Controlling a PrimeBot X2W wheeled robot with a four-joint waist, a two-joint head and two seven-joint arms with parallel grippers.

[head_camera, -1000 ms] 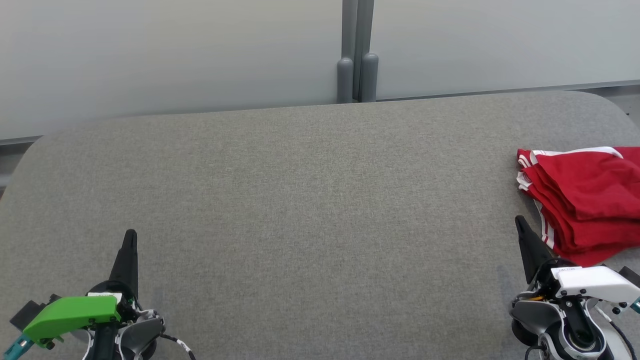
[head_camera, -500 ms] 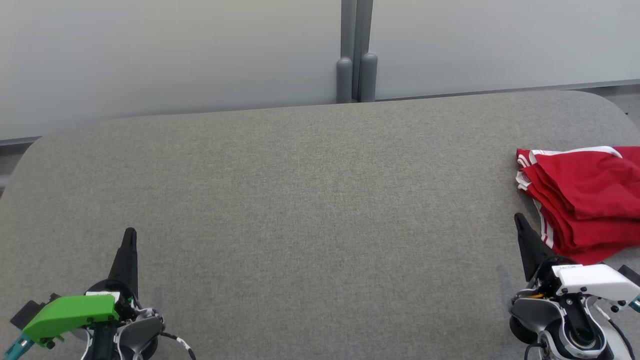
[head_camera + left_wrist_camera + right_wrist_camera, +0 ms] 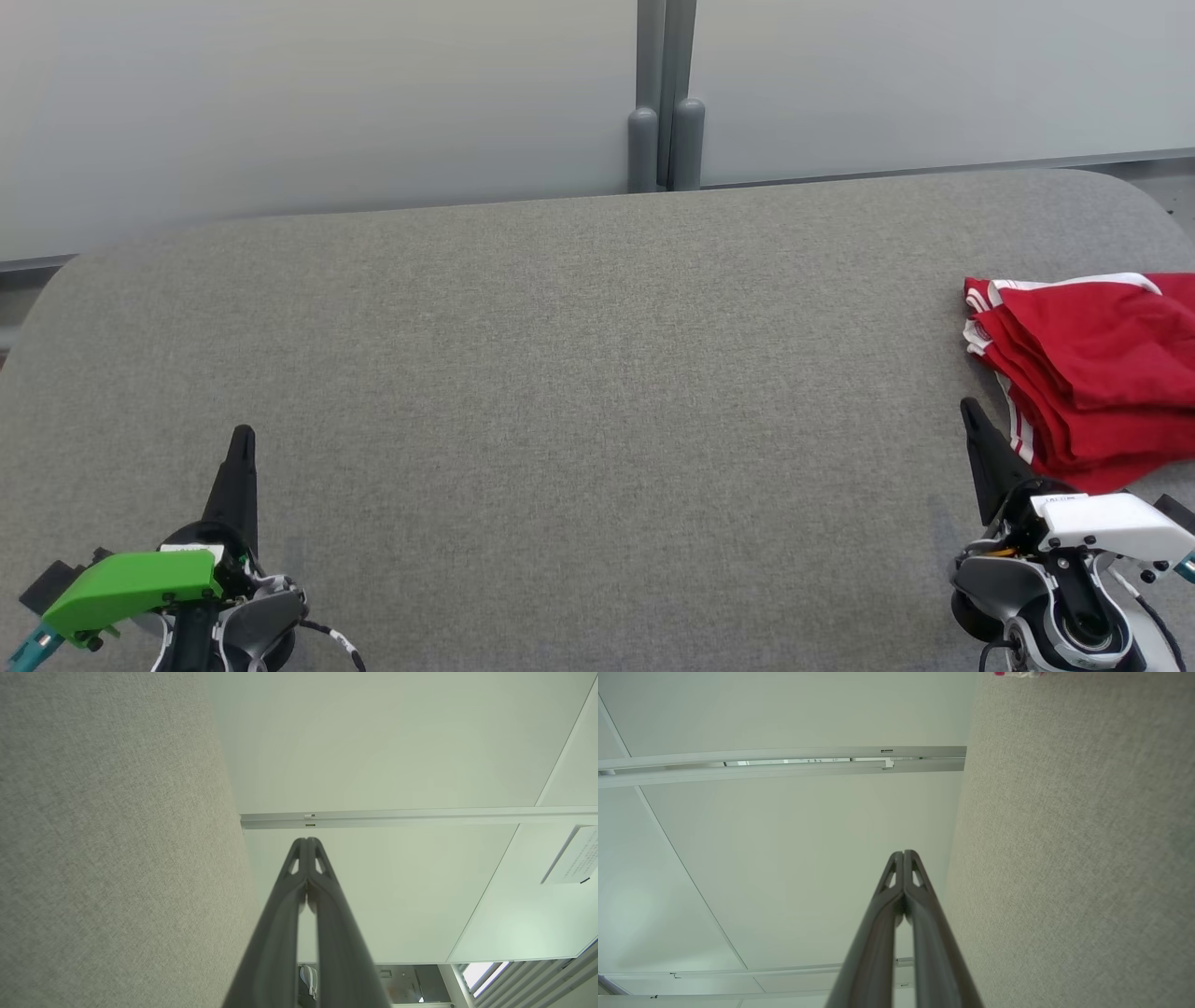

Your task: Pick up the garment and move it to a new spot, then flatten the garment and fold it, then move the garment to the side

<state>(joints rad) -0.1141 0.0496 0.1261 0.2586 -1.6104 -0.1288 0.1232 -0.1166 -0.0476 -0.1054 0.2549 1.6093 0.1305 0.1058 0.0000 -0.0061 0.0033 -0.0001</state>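
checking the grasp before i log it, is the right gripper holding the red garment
No, the right gripper is shut on nothing, and the red garment lies beside it on the grey table.

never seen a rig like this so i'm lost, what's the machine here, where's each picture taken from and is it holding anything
It is a two-armed robot at a grey fabric-covered table. The wide picture comes from a camera on its head, looking down. The dark spikes at the lower corners are its left fingers and right fingers. The other two pictures come from a camera on each wrist, looking along those fingers. Both pairs of jaws are shut and hold nothing. A red garment with white trim lies folded at the table's right edge, beside the right jaws.
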